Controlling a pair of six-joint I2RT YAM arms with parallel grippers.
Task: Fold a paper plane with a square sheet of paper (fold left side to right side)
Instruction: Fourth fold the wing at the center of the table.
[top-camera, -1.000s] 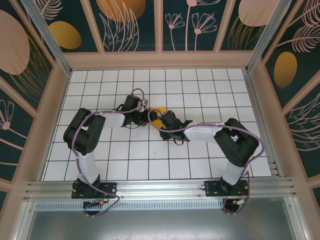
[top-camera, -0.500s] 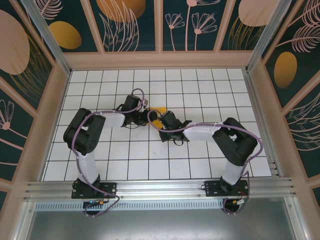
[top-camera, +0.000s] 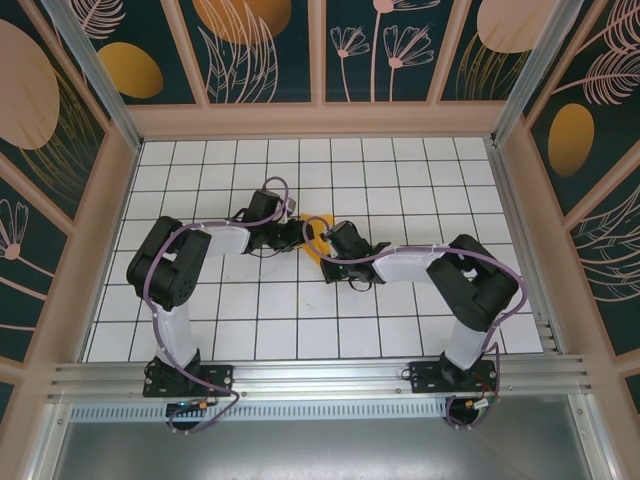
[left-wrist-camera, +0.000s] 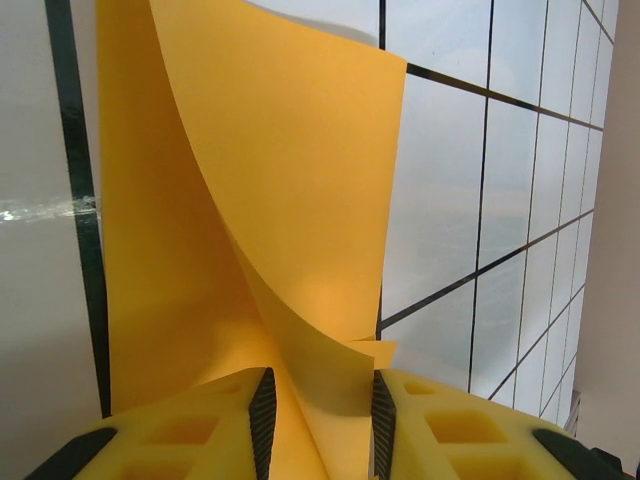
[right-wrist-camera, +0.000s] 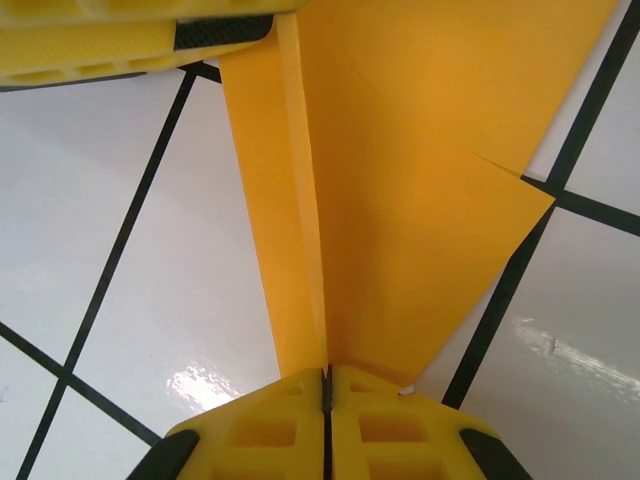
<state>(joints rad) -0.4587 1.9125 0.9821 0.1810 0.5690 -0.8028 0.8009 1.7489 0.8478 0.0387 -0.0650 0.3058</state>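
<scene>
The orange-yellow sheet of paper (top-camera: 319, 229) lies partly folded in the middle of the gridded table, between my two grippers. My left gripper (top-camera: 300, 236) reaches it from the left. In the left wrist view its jaws (left-wrist-camera: 322, 420) stand apart, and a curled flap of the paper (left-wrist-camera: 300, 180) rises between the pads without being pinched. My right gripper (top-camera: 326, 252) comes from the right and is shut (right-wrist-camera: 326, 385) on the near end of the paper (right-wrist-camera: 400, 200), where a long crease runs away from it. A left fingertip (right-wrist-camera: 130, 35) shows at the paper's far end.
The white table (top-camera: 400, 180) with its black grid has free tiles all round the paper. Wooden frame walls with dark patterned panels (top-camera: 270, 60) enclose it on three sides. An aluminium rail (top-camera: 320, 378) with both arm bases runs along the near edge.
My right gripper has shifted slightly to the right, uncovering more of the paper. The left jaws have narrowed around the flap.
</scene>
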